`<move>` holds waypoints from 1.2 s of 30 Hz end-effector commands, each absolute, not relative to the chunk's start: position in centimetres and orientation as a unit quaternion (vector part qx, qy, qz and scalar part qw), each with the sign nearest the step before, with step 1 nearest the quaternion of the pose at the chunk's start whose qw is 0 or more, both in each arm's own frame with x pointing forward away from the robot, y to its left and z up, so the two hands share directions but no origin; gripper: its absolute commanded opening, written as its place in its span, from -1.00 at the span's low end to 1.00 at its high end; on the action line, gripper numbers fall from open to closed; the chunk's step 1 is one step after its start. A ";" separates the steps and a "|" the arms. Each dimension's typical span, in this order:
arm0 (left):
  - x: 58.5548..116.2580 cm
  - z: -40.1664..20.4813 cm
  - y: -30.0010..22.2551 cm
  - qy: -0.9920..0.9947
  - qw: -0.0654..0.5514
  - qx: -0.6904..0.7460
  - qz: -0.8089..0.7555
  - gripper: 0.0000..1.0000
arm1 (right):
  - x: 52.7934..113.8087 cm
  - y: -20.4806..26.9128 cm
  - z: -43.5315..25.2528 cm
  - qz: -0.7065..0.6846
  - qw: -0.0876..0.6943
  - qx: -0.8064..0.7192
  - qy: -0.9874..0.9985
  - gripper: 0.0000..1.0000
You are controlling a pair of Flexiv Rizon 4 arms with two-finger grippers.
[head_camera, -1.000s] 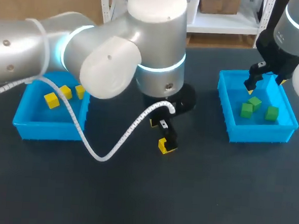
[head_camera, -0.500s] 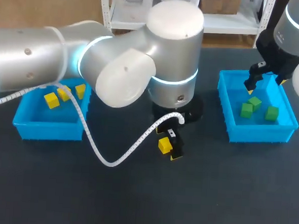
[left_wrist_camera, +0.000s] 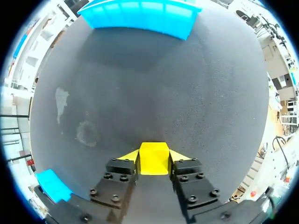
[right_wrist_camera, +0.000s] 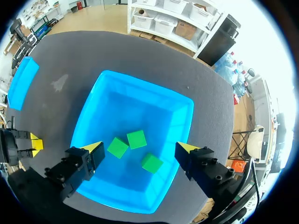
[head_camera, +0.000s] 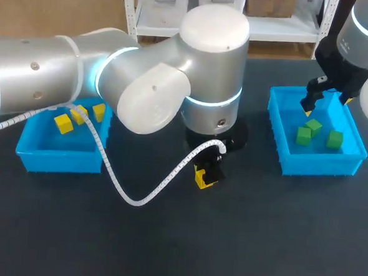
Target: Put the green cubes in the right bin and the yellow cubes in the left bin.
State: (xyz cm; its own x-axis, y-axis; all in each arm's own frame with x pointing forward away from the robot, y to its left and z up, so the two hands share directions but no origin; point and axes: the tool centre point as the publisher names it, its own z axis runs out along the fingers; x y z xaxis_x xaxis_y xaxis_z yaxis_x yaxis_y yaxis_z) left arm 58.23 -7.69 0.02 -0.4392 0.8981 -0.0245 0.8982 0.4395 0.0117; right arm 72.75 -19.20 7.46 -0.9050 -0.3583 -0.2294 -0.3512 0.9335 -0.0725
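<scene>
Grip looks square: left pincer (left_wrist_camera: 154,157) holds the yellow cube (head_camera: 199,178), well apart from the left bin (head_camera: 57,160); lift high, clear its wall.

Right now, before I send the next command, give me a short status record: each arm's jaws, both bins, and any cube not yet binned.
left jaws: shut on the yellow cube, low between the two bins
right jaws: open, empty, above the right bin
left bin: three yellow cubes
right bin: three green cubes
not yet binned: only the yellow cube in the left jaws, as far as the views show
</scene>
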 end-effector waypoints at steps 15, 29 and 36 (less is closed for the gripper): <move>63.3 3.9 -3.0 0.889 0.065 0.454 0.008 -1.00 | 72.7 -19.2 7.4 -0.015 0.122 -0.181 0.976 1.00; 67.8 8.2 4.0 0.933 0.121 0.338 -0.022 -1.00 | 72.7 -19.2 7.4 -0.015 0.122 -0.181 0.976 1.00; 69.4 9.0 7.7 0.950 0.140 0.277 -0.033 -1.00 | 72.7 -19.2 7.4 -0.015 0.122 -0.181 0.976 1.00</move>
State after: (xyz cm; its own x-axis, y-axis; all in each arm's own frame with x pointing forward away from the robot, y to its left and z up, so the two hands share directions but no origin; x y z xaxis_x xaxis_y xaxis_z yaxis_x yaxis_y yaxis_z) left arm 69.66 6.20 8.80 -0.8147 0.5323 -0.2300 0.5398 0.8411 0.0345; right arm 72.75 -19.20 7.46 -0.9050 -0.3583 -0.2294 -0.3512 0.9335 -0.0725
